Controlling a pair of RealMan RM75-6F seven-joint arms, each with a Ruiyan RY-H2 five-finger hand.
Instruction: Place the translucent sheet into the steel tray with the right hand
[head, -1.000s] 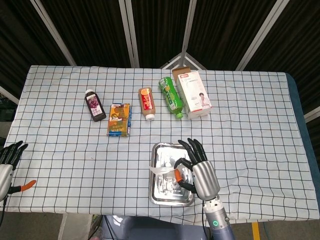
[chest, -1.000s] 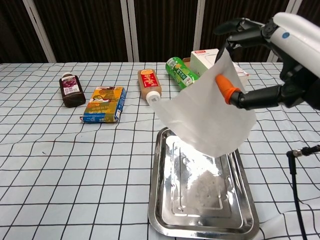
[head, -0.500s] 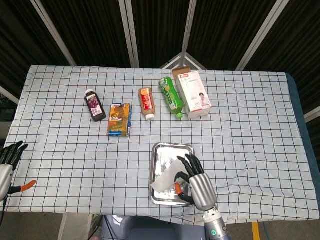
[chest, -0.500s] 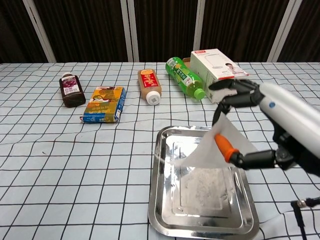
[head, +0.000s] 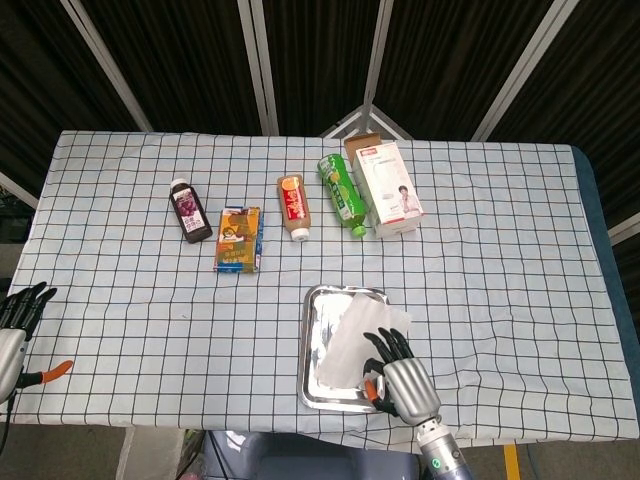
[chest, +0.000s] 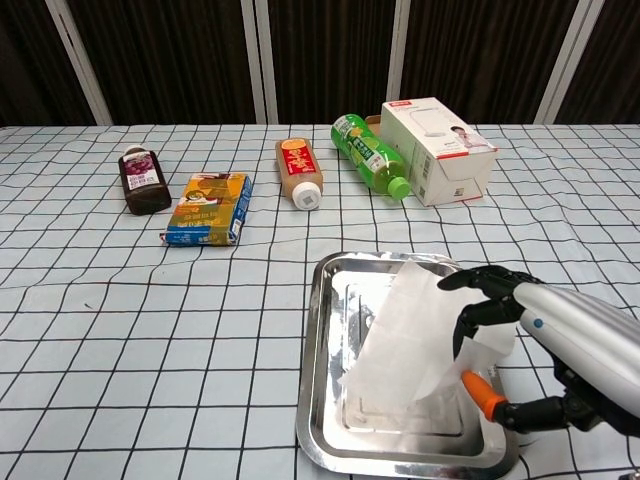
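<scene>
Your right hand (chest: 500, 335) sits low over the tray's (chest: 322, 400) right side, pinching the sheet (chest: 405, 335) between its orange-tipped thumb and dark fingers (chest: 475, 280). The sheet drapes leftward from the hand, lying inside the tray with its right corner lifted over the rim. Your left hand (head: 18, 310) waits far left of the tray, fingers spread and holding nothing.
</scene>
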